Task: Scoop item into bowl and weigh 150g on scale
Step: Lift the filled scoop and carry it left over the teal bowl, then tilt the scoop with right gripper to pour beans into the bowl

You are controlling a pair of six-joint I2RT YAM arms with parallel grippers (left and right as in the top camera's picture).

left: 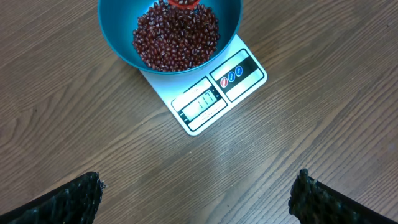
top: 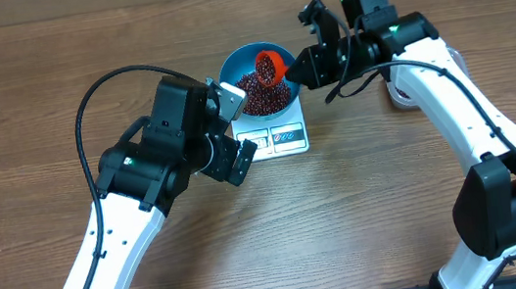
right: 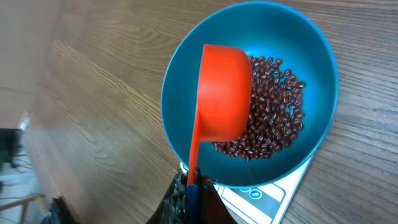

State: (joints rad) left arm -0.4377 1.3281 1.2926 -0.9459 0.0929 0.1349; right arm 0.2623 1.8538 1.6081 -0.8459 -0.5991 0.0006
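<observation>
The blue bowl [top: 248,67] stands on the white scale [top: 289,137] and holds a heap of dark red-brown beans [top: 262,95]. My right gripper [right: 194,190] is shut on the handle of an orange scoop [right: 222,99], whose cup hangs tipped sideways above the beans [right: 273,118] inside the bowl [right: 311,43]. The scoop [top: 271,66] shows over the bowl from overhead. My left gripper [left: 196,196] hovers open over bare table in front of the scale [left: 214,99], nothing between its fingers [left: 71,202]. The bowl [left: 118,37] and beans [left: 177,40] lie ahead of it.
A clear tub [top: 400,95] is partly hidden behind the right arm at the right. Black cables loop over both arms. Wooden tabletop [top: 32,73] surrounds the scale.
</observation>
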